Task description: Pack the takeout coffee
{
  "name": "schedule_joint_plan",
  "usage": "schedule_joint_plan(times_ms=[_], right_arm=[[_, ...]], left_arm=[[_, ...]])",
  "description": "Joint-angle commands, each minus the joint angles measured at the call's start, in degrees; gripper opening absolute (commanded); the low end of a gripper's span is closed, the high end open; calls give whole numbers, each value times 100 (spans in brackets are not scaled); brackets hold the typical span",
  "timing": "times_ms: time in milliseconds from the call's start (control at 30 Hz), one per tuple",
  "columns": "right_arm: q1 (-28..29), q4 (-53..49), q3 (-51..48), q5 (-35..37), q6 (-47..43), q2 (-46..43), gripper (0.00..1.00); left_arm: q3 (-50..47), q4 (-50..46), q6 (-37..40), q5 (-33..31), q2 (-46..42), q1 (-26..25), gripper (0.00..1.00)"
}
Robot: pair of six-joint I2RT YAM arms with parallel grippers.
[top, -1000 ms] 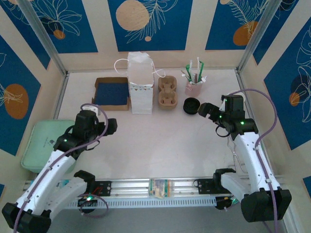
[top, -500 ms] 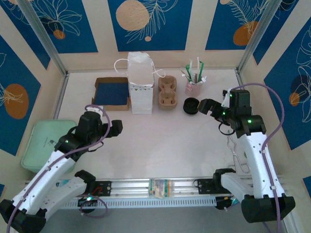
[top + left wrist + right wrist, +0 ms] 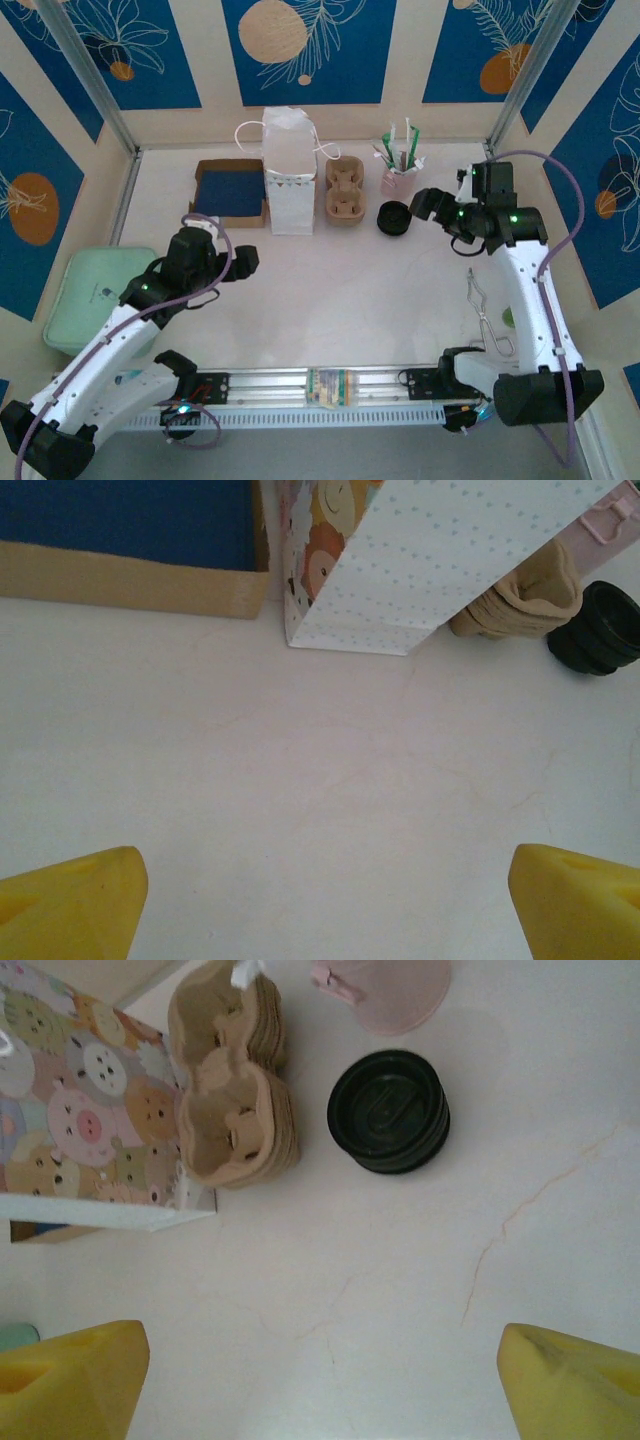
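Advancing wide and empty, left fingers [image 3: 243, 262] near the bag [image 3: 289, 180], right fingers [image 3: 424, 203] the lids [image 3: 394, 217]: packing has not begun.

High rear overhead view; two low, close wrist views, both toward paper bag [image 3: 440, 570] and black lids [image 3: 388, 1110].

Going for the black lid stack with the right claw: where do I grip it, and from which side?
Probably its round side wall, from straight above: the black lid stack sits flat. Set the right claw astride it, one finger in the gap beside the carrier stack, the other on the table opposite.
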Motion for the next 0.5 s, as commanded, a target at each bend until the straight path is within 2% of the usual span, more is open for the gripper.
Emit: schedule_joint_plan(times_ms=[0,200,467], right_arm=[[-57,-268,351,48,-122,253,88],[-256,-570,715,583,-131,597,85],[-866,-849,980,911,-105,917,85]], left_arm=[[-136,176,-119,180,-91,-76,92],[-267,561,-160,481,204,-111,91],[-464,1205,-246,716,551,-249,90]])
